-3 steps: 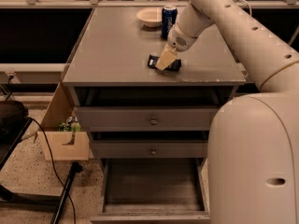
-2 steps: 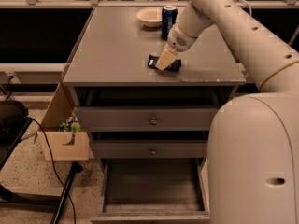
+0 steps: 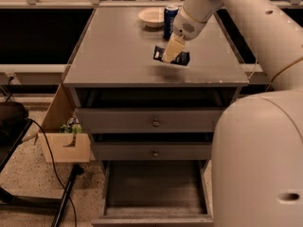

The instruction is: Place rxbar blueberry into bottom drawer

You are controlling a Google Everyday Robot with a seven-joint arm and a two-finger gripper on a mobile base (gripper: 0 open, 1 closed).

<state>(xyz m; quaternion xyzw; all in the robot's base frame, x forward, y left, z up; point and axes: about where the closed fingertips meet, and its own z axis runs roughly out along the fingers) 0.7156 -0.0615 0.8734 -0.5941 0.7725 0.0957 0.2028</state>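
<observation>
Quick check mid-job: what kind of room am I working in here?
Probably an office kitchenette or lab mock-up: a grey three-drawer cabinet, a bowl and soda can on top, cables on a speckled floor. The hand grips the rxbar blueberry above the cabinet top.

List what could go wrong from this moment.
The gripper holds the rxbar blueberry just above the tabletop, with the soda can close behind; lifting could knock the can. The bottom drawer is open well below the table edge, so a weak hold could drop the bar on the floor.
</observation>
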